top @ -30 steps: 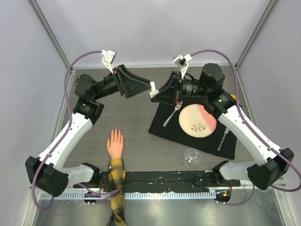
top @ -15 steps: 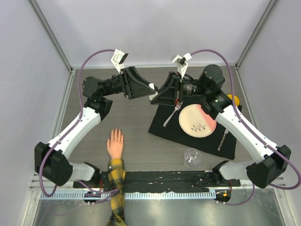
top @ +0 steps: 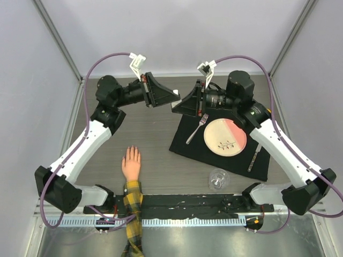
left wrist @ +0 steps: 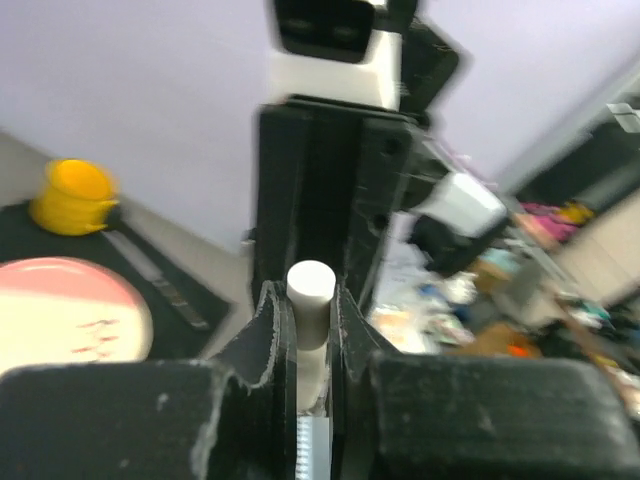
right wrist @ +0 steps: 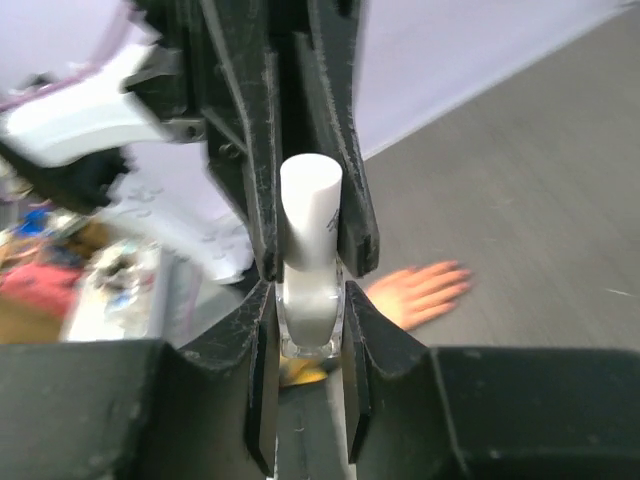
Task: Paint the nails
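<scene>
The left claw [left wrist: 305,297] is clamped on the white cap [right wrist: 311,205] of a small bottle [right wrist: 308,312]. The right claw [right wrist: 308,290] is closed on the bottle's pale body. The two meet tip to tip in the air, well beyond the hand [top: 131,163] and off to its right.

The hand lies flat on the tabletop [top: 155,134], fingers pointing away from the arm bases. Its plaid sleeve [top: 133,211] trails toward the near edge. The nails [top: 130,149] sit at its fingertips, far from both claws and too small to tell their colour.

To the hand's right lies a black mat [top: 236,160] carrying a pink-and-cream plate [top: 225,135], a fork [top: 196,129] and a knife [top: 254,157]. A clear glass [top: 217,178] stands at the mat's near edge.
</scene>
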{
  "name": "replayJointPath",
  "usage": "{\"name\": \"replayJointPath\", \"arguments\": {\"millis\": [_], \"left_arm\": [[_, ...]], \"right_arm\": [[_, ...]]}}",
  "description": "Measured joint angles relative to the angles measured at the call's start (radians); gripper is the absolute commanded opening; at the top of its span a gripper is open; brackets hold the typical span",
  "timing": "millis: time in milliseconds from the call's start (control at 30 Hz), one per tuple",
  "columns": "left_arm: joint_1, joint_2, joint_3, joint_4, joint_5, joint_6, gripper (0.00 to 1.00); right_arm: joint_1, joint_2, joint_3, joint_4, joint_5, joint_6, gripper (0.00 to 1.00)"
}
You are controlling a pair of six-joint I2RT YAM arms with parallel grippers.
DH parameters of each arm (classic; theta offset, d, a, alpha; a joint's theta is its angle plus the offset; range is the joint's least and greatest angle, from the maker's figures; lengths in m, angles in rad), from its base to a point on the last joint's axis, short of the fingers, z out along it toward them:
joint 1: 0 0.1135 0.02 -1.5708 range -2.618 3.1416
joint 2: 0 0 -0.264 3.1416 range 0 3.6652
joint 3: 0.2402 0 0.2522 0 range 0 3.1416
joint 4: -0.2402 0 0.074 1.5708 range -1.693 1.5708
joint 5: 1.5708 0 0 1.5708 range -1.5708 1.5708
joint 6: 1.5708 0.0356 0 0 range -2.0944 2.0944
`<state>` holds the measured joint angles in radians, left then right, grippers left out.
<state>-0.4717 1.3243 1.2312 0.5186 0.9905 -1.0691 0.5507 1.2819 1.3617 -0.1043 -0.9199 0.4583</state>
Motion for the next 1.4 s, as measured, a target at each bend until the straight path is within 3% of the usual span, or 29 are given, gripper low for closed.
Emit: {"name": "replayJointPath", "arguments": {"millis": [100, 200, 300, 400, 433, 500, 533, 633, 733, 900, 1133, 1300, 1400], "left_arm": [[-0.053, -0.024, 0.101, -0.340, -0.196, 0.252, 0.00], [-0.215, -0.056, 0.239, -0.672, -0.627, 0.494, 0.00], [-0.343, -0.098, 0.288, -0.794, -0.890, 0.566, 0.00], [-0.391, -0.117, 0.289, -0.839, -1.001, 0.580, 0.00], [-0.393, -0.116, 0.288, -0.846, -1.015, 0.580, 0.04], [-0.388, -0.103, 0.285, -0.852, -1.006, 0.581, 0.29], [-0.380, -0.090, 0.282, -0.853, -0.986, 0.579, 0.50], [-0.348, -0.057, 0.275, -0.849, -0.890, 0.570, 0.57], [-0.318, -0.034, 0.275, -0.818, -0.795, 0.552, 0.63], [-0.278, -0.046, 0.262, -0.753, -0.641, 0.524, 0.61], [-0.146, -0.105, 0.106, -0.480, -0.376, 0.313, 0.47], [-0.117, -0.102, 0.043, -0.329, -0.288, 0.192, 0.45], [-0.117, -0.095, 0.042, -0.266, -0.260, 0.148, 0.38]], "right_arm": [[0.057, -0.024, 0.049, -0.143, 0.270, -0.128, 0.00], [0.280, -0.067, 0.113, -0.280, 0.861, -0.294, 0.00], [0.468, -0.078, 0.148, -0.315, 1.224, -0.427, 0.00], [0.546, -0.072, 0.148, -0.307, 1.366, -0.520, 0.00], [0.549, -0.072, 0.135, -0.299, 1.381, -0.542, 0.00], [0.543, -0.074, 0.106, -0.296, 1.385, -0.568, 0.00], [0.528, -0.079, 0.085, -0.297, 1.373, -0.574, 0.00], [0.452, -0.091, 0.060, -0.325, 1.235, -0.582, 0.00], [0.336, -0.112, 0.040, -0.354, 0.999, -0.567, 0.00], [0.179, -0.138, 0.033, -0.349, 0.652, -0.512, 0.00], [0.021, -0.116, 0.014, -0.197, 0.203, -0.312, 0.00], [-0.006, -0.089, -0.022, -0.047, 0.028, -0.150, 0.00], [-0.008, -0.077, -0.031, 0.004, -0.027, -0.097, 0.00]]}}
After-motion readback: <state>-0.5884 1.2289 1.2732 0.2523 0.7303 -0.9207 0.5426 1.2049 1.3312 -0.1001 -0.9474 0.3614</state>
